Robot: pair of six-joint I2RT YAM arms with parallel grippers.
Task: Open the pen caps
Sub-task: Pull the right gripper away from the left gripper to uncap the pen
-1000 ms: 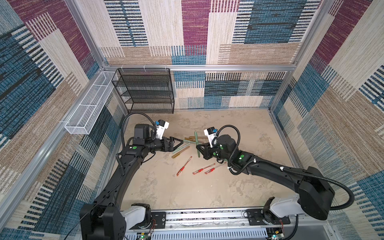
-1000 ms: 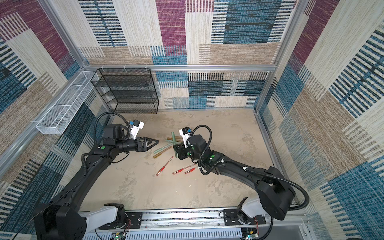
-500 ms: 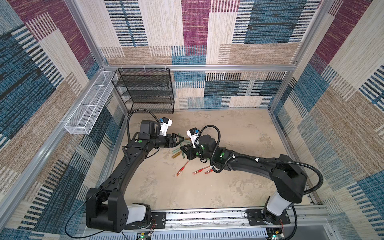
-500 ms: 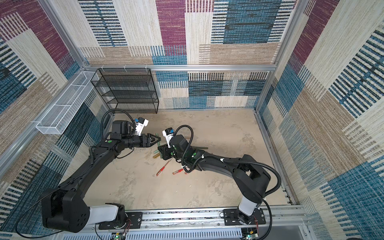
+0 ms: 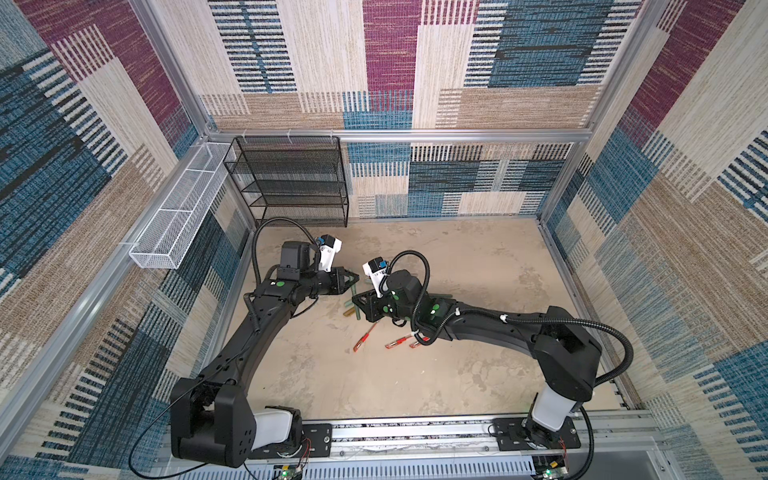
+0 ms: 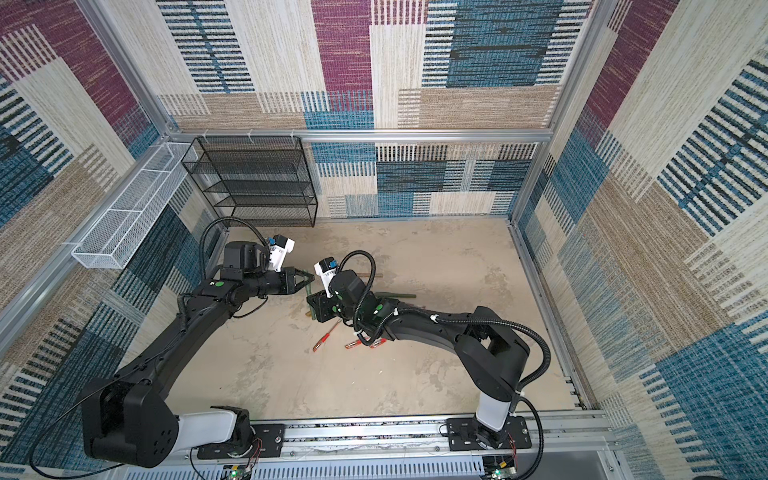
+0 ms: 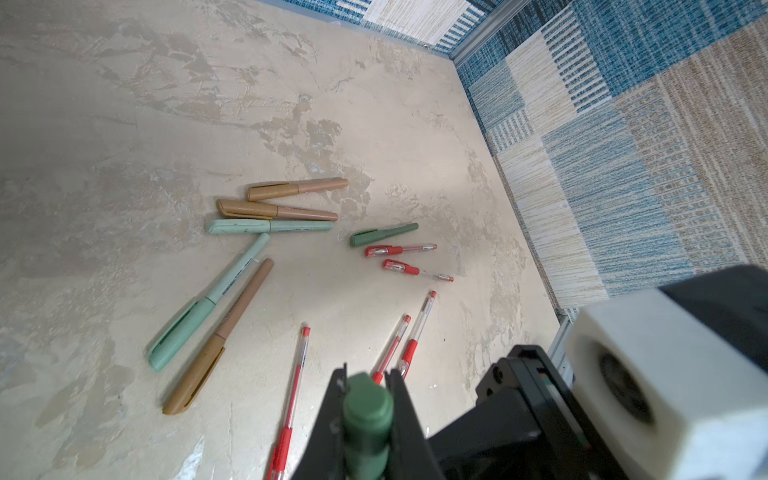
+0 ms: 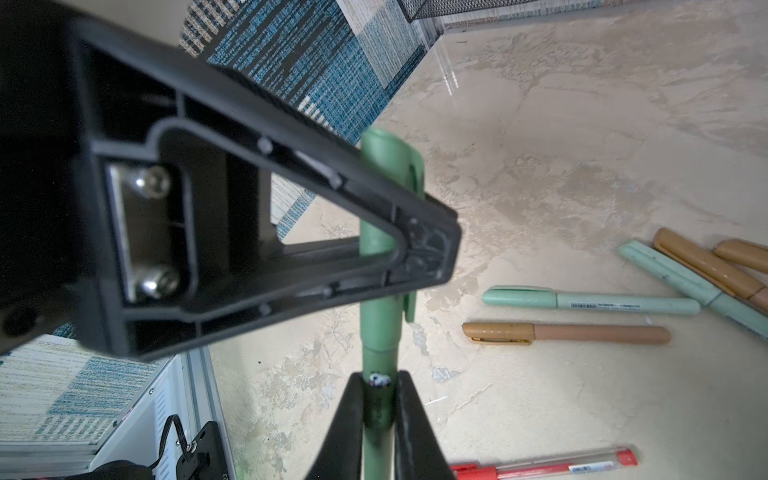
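**Both pincers clamped on one green pen**

The left pincer is closed tight. Its two black fingers press on either side of a stubby green plastic pen cap, whose rounded end pokes out between them in the left wrist view. Facing it, the right pincer is drawn in narrow, its fingers touching both sides of the green pen barrel just below where the cap ends. The cap is seated on the barrel, clip and all. The pen is held off the table between the two arms, left of the middle in both top views.

Spread out beyond the pincers, on the beige marbled tabletop, lie the other pens. There are three golden-brown pens, two pale mint pens and one dark green pen, all with their caps on. Several slim red pens lie near them.

Against the back wall stands a black wire-mesh shelf rack. A white wire basket hangs along the left wall.
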